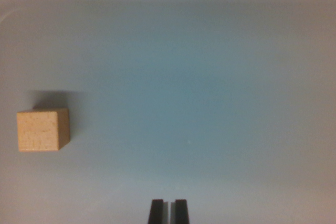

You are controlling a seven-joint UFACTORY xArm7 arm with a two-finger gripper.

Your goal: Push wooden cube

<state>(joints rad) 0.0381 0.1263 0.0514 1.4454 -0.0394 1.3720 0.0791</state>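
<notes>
A light wooden cube (43, 129) rests on a pale grey-blue surface at the wrist view's left, casting a shadow behind it. My gripper (168, 211) shows at the bottom centre, its two black fingertips (156, 211) pressed close with only a thin sliver between them and nothing held. The cube lies well to the left of the gripper and farther up the picture, with bare surface between them.
The flat grey-blue surface (210, 93) fills the whole view. A faint lighter band runs along the top edge.
</notes>
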